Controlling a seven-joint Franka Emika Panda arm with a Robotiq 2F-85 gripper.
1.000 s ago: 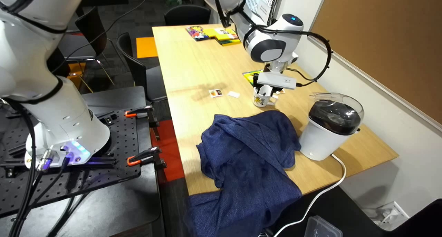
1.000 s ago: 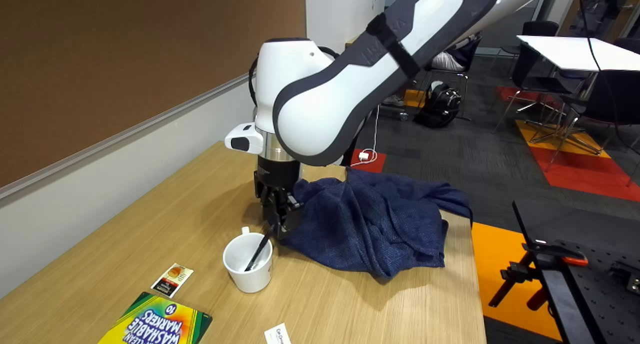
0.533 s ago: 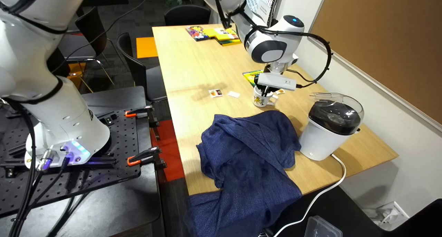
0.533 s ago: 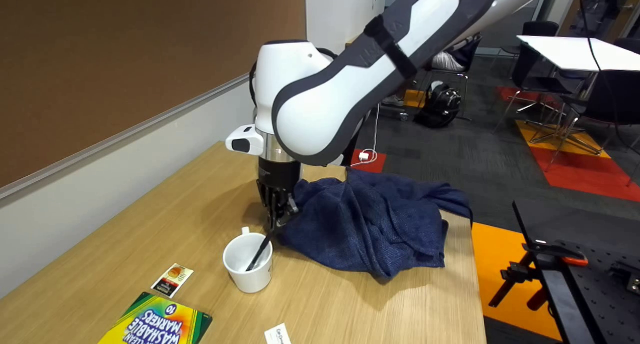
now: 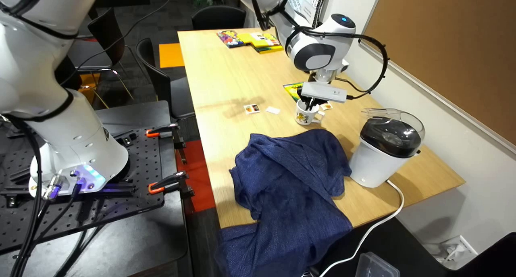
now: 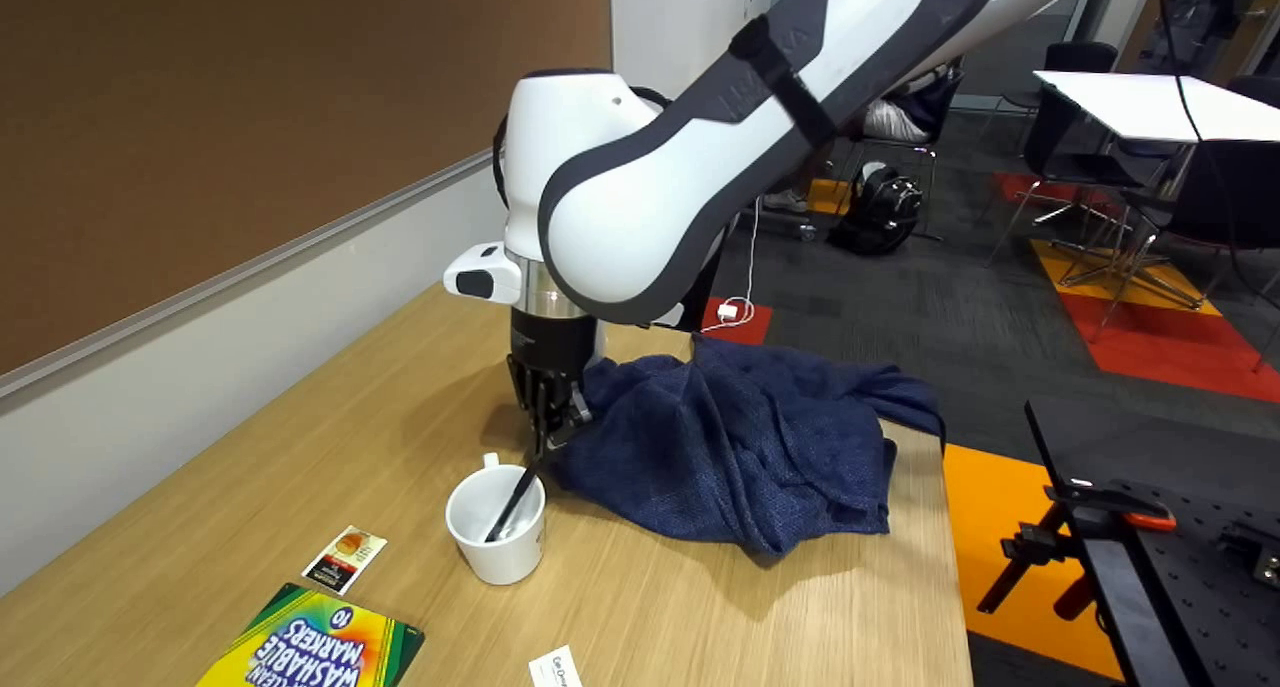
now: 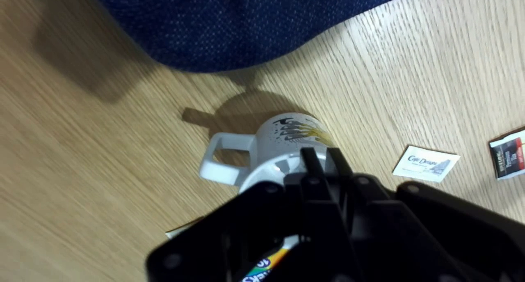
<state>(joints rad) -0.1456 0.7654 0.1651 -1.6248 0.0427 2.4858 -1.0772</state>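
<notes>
A white mug (image 6: 497,559) with a grey and yellow print (image 7: 301,129) stands upright on the wooden table. Inside it leans a thin black stick (image 6: 513,505), its lower end still within the mug. My gripper (image 6: 543,445) is just above the mug's rim, with its fingers closed around the stick's upper end. In the wrist view the gripper (image 7: 326,161) has its narrow fingertips close together over the mug opening. The stick itself is hidden there behind the dark fingers. The mug's handle (image 7: 223,173) points away from the jaws.
A crumpled navy cloth (image 5: 286,168) lies beside the mug. Past it stands a white popcorn maker (image 5: 373,166) with a dark, clear top. A yellow marker box (image 6: 320,647), a tea packet (image 6: 344,559) and a white sachet (image 7: 426,163) lie around. A wall with a corkboard (image 5: 451,47) borders the table.
The gripper's fingers have come together on the black stick. Since then the arm has risen slightly, and the stick has shifted a little inside the mug. The mug has stayed put.
</notes>
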